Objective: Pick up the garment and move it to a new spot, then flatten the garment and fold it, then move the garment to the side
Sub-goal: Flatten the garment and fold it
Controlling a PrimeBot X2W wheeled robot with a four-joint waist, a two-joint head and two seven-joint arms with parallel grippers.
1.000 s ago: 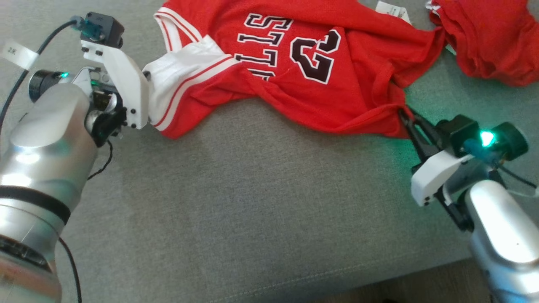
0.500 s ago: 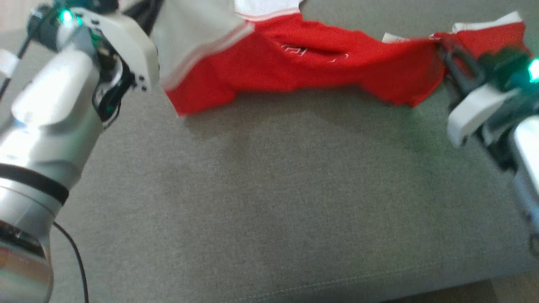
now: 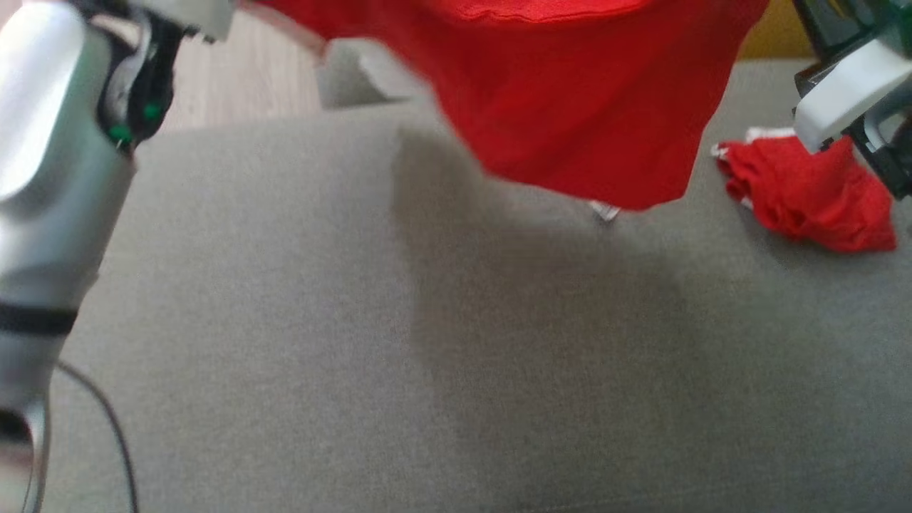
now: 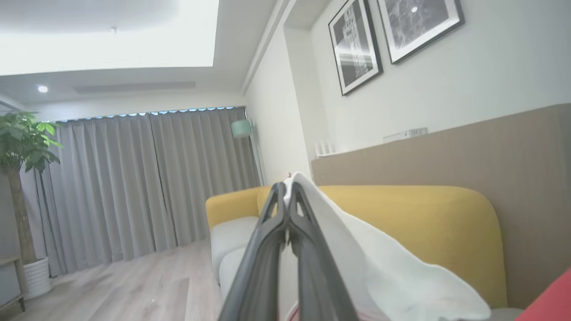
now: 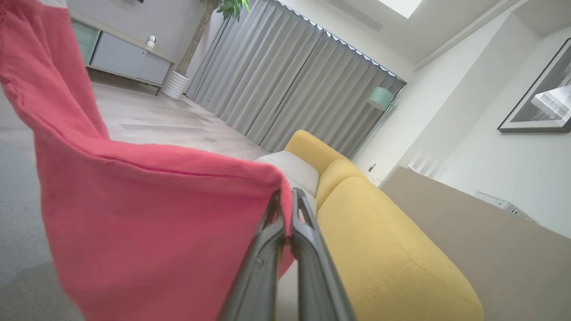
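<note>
The red garment [image 3: 570, 107], a jersey with white trim, hangs in the air above the grey cushion [image 3: 285, 342], held up by both arms. My left gripper [image 4: 287, 189] is shut on its white edge [image 4: 357, 258]. My right gripper [image 5: 285, 198] is shut on a red corner [image 5: 156, 214]. In the head view both wrists reach to the top corners and the fingertips are cut off by the frame. The garment's lower hem dangles free and casts a shadow on the cushion.
A second red garment [image 3: 805, 192] lies crumpled on the cushion at the right. A yellow sofa [image 5: 379, 249] and a pale seat stand beyond, with wooden floor [image 3: 235, 78] past the cushion's far edge. A cable [image 3: 107, 420] trails by my left arm.
Both grippers have lifted the jersey off the cushion into the air. The head camera has tilted up, so the second red garment now shows lower at the right.
</note>
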